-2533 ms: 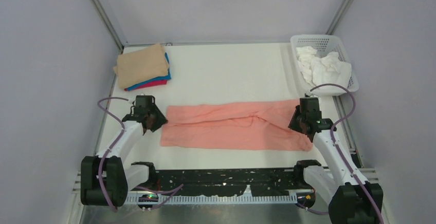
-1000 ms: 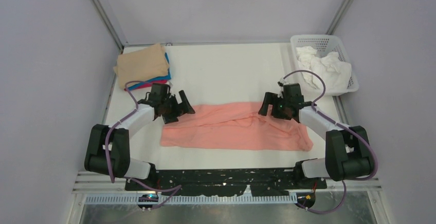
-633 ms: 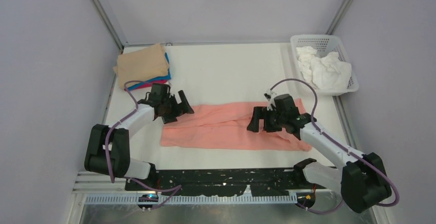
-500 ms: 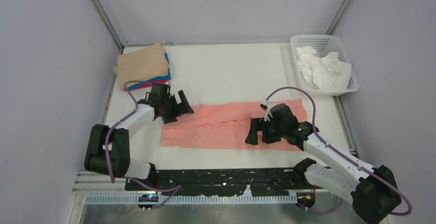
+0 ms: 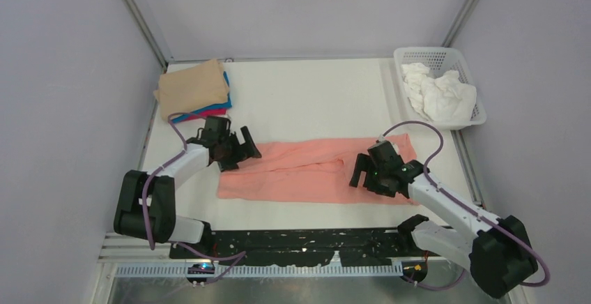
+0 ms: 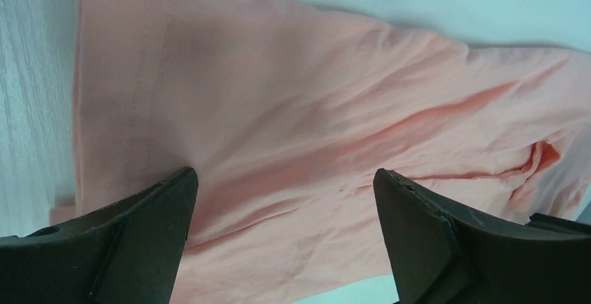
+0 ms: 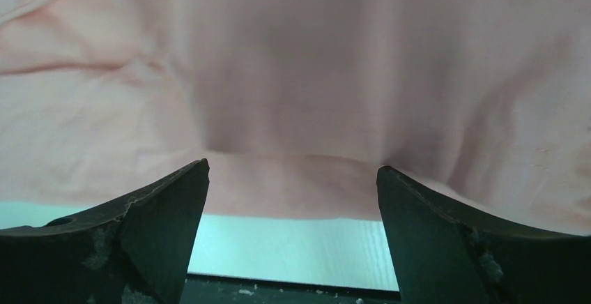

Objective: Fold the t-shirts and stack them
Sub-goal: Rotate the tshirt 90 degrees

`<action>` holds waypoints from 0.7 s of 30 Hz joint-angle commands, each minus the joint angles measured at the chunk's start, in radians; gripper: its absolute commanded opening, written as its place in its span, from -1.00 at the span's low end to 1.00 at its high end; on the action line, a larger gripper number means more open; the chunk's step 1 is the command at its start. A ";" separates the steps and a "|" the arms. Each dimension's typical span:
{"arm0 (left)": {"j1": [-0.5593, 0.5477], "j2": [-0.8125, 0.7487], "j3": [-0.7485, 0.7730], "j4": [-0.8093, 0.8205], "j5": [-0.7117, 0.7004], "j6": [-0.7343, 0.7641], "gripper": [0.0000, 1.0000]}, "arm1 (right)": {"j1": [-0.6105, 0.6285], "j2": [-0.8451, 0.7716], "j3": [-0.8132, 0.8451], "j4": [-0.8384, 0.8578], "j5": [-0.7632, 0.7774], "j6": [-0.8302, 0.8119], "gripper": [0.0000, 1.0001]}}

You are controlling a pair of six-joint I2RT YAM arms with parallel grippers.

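1. Folding the salmon-pink t-shirt (image 5: 306, 170): it lies as a long band mid-frame on the desk (image 5: 306, 102); folded stack (image 5: 194, 91) sits upper left.
2. Left pincer (image 5: 244, 154) and right pincer (image 5: 359, 173) are wide open, empty, over the band's ends.
3. Next, probably: pinch an end and fold it across.

Salmon-pink t-shirt (image 5: 306, 171); tan, blue, magenta stack (image 5: 194, 91); white basket (image 5: 411, 63).

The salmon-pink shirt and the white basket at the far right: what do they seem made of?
The salmon-pink shirt looks like soft matte knit cloth, probably cotton: limp creases, a stitched hem line. The white basket looks like rigid moulded plastic, probably smooth: its walls keep a regular grid of holes.
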 commanded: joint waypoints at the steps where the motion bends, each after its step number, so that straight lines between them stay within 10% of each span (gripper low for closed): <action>1: 0.002 -0.041 -0.055 -0.011 -0.010 -0.001 0.99 | -0.069 0.112 -0.050 0.097 0.136 0.146 0.91; 14: 0.001 -0.216 -0.243 -0.120 0.005 -0.024 0.99 | -0.184 0.545 0.190 0.371 0.025 -0.049 0.91; 21: -0.124 -0.326 -0.322 -0.118 0.050 -0.153 0.99 | -0.184 0.896 0.664 0.290 0.020 -0.237 0.90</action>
